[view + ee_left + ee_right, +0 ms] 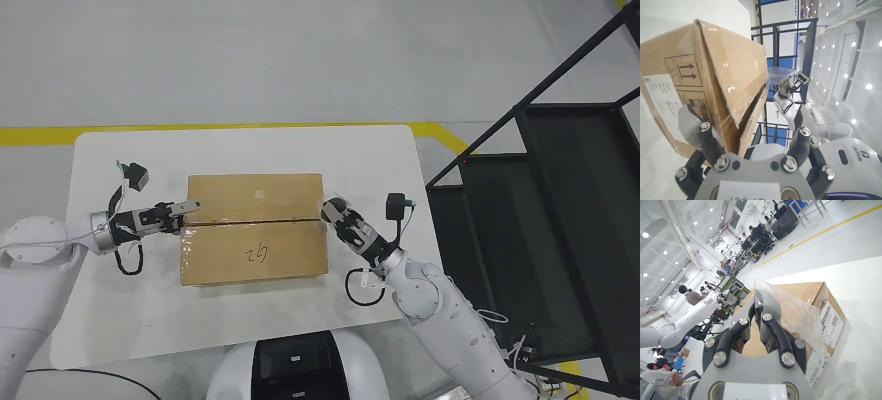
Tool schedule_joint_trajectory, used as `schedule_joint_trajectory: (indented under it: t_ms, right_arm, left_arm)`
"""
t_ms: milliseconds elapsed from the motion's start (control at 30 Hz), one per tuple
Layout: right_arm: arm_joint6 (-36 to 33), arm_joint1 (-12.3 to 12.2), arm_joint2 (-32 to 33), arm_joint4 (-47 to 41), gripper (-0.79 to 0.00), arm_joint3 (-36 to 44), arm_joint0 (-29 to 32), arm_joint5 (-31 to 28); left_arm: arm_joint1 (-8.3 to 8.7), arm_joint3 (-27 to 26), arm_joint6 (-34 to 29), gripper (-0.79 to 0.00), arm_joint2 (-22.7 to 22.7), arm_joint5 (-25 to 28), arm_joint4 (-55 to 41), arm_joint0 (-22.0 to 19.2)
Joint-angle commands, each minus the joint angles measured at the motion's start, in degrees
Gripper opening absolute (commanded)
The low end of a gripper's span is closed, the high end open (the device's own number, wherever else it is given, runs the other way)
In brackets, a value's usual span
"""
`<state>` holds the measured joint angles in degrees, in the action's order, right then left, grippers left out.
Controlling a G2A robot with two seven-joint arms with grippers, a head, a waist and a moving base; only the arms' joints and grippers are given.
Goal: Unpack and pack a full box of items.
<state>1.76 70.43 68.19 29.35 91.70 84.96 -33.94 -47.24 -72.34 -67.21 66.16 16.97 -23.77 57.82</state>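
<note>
A brown cardboard box (255, 230) lies in the middle of the white table (370, 160), its two top flaps meeting along a central seam. In the left wrist view one flap of the box (730, 62) stands slightly raised at the near end. My left gripper (188, 208) is at the box's left end, open (744, 130), with the flap edges between its fingers. My right gripper (330, 212) is at the box's right end, shut (756, 311) on a clear plastic film (795, 317) that hangs at that end. The film (779, 73) also hangs from that gripper (786, 87) in the left wrist view.
A black metal stair frame (540, 180) stands just off the table's right side. A yellow line (250, 127) runs on the floor behind the table. Bare table surface surrounds the box on all sides.
</note>
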Motion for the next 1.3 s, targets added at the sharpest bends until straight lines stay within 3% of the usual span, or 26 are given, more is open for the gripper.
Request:
schedule_joint_trajectory:
  t_ms: [0, 300, 533, 700, 800, 900, 1000, 1267]
  right_arm:
    - [0.0, 0.0, 0.2, 0.3, -0.785, 0.2, 0.2, 0.5]
    - [0.0, -0.3, 2.2, 0.0, -0.785, 0.5, 1.8, 0.5]
    - [0.8, -0.6, 4.5, -0.4, -0.785, 1.4, 3.4, 0.5]
    - [2.9, -0.8, 7.3, -0.3, -0.785, 1.9, 5.7, 0.9]
    - [3.5, -1.0, 8.6, -0.5, -0.785, 1.9, 6.9, 0.9]
    - [3.5, -1.0, 9.3, -0.8, -0.785, 1.9, 7.5, 0.7]
    - [3.4, -1.0, 9.5, -0.8, -0.785, 1.9, 7.7, 0.7]
    - [3.8, -1.0, 10.1, -1.1, -0.785, 1.5, 7.9, -0.1]
  left_arm:
    - [-0.46, 0.5, -0.4, 0.0, -1.5, 0.1, 0.4, -1.0]
    - [-1.95, 4.1, -1.9, 0.0, -4.5, 0.9, -0.6, -4.3]
    - [-1.03, 7.1, -4.4, 0.0, 2.1, 5.4, -9.6, -3.0]
    - [-0.24, 2.7, -12.2, 0.0, 6.7, 7.9, -19.3, 1.0]
    - [0.01, -2.4, -15.1, 0.0, 7.4, 5.0, -21.4, 2.7]
    - [0.0, -5.3, -17.6, 0.0, 6.7, 2.5, -21.3, 3.1]
    - [-0.38, -4.5, -17.4, 0.0, 4.8, 2.6, -18.6, 2.3]
    - [-2.06, 0.1, -9.8, 0.0, -0.5, 1.2, -10.5, -2.8]
